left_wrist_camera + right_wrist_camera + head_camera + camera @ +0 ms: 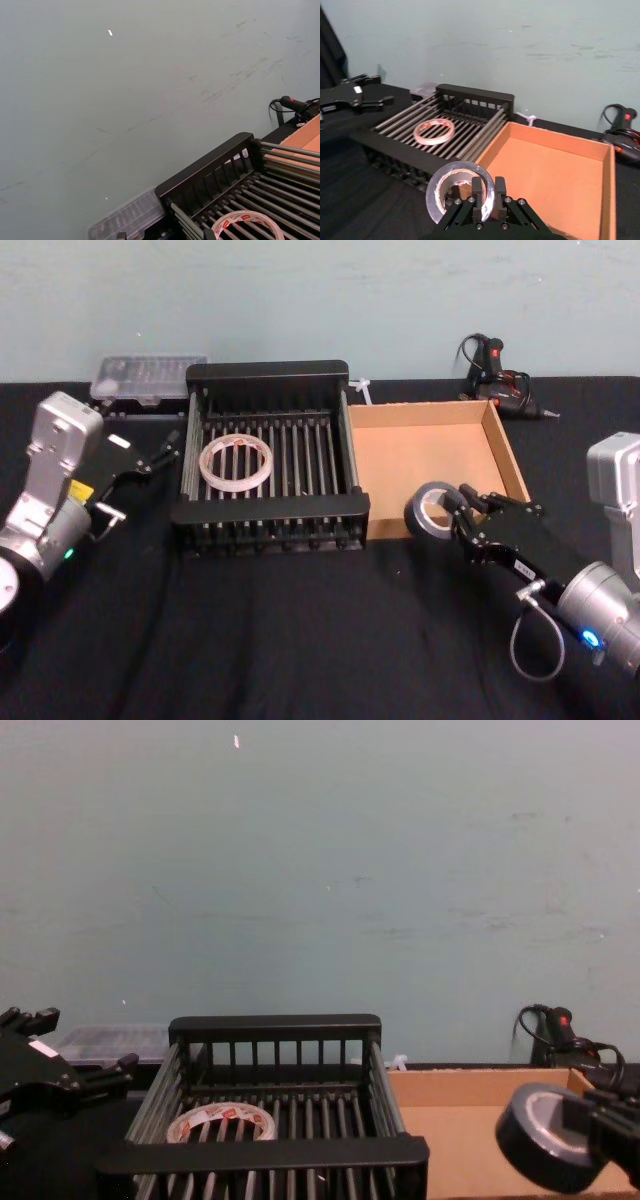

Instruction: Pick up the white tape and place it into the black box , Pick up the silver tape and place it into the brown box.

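Note:
The white tape lies flat on the slatted floor of the black box, left of its middle. It also appears in the left wrist view and the chest view. My right gripper is shut on the silver tape, gripping its rim. The roll stands on edge in the air above the brown box's near left corner. The right wrist view has the silver tape in front of the fingers. My left gripper hangs open just left of the black box, with nothing in it.
A clear plastic case sits behind the black box at the back left. A black and red corded tool lies at the back right behind the brown box. Black cloth covers the table, and a wall rises close behind.

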You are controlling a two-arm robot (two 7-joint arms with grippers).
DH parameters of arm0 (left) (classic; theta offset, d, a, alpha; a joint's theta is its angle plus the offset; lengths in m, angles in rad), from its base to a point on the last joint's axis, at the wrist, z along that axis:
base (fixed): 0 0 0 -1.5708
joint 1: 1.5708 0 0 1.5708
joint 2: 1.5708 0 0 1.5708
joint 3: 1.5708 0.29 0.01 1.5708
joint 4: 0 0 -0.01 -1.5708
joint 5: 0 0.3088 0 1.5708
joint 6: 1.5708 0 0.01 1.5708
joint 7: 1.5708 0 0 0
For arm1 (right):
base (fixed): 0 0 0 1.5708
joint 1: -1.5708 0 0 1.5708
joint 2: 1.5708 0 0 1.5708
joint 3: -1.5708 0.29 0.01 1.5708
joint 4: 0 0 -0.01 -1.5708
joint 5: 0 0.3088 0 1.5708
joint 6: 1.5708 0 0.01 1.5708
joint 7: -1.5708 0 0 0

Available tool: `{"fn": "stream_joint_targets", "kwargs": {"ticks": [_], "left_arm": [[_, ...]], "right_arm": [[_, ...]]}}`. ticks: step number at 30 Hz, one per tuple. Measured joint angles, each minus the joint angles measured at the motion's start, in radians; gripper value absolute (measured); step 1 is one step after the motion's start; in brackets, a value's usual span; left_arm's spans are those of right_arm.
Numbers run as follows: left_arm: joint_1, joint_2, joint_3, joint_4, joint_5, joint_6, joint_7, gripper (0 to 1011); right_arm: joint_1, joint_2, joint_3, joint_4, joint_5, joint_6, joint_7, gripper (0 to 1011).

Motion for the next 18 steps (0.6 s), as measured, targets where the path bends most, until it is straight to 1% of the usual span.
{"fn": "stream_joint_targets", "kwargs": {"ticks": [8, 18], "left_arm": [[0.000, 0.000, 0.000, 0.000, 0.000, 0.000, 0.000, 1001], [0.000, 0.000, 0.000, 0.000, 0.000, 0.000, 0.000, 1001]], "right_arm": [[0.029, -0.016, 0.017, 0.024, 0.011, 0.028, -0.015, 159], [0.096, -0.033, 0.022, 0.087, 0.008, 0.056, -0.026, 160]]}}
